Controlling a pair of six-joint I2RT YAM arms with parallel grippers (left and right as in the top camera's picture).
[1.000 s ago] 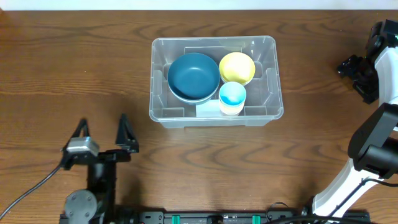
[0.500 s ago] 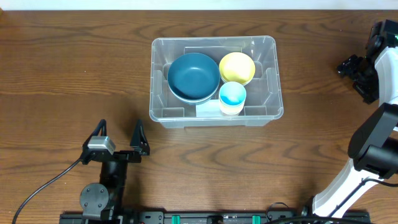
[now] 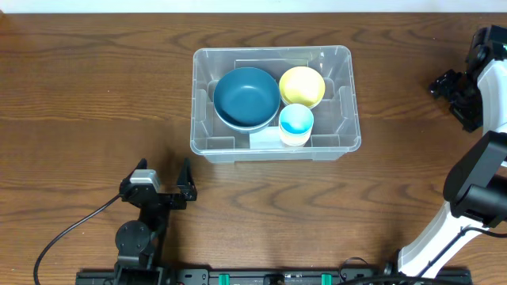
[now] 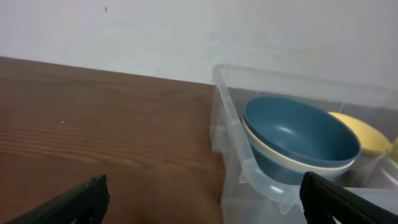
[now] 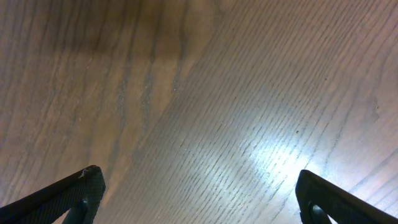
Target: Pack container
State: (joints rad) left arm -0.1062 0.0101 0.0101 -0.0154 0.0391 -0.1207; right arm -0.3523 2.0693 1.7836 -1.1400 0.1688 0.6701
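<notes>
Container (image 3: 269, 51) holds a blue bowl (image 3: 246, 95), a yellow bowl (image 3: 301, 83) and apparently a cup (image 3: 296, 123). Left gripper (image 3: 164, 169) and right gripper (image 5: 199, 193) both gape wide, empty.

The left arm (image 3: 133, 237), at seven o'clock from overhead, is black throughout, with a round joint housing and a small grey block (image 3: 140, 179) behind the left hand (image 3: 164, 168). A thin black cable (image 3: 87, 214) runs off toward eight o'clock. The right arm (image 3: 432, 233), at four o'clock, has white links and black joints. Its right hand (image 3: 453, 89) looks black, possibly ribbed. The fingers (image 4: 68, 202) are matte black wedges.

blue bowl (image 3: 246, 96), yellow bowl (image 3: 302, 85), cup (image 3: 296, 123) filling container (image 3: 269, 51), open table (image 3: 95, 103) all around it
</notes>
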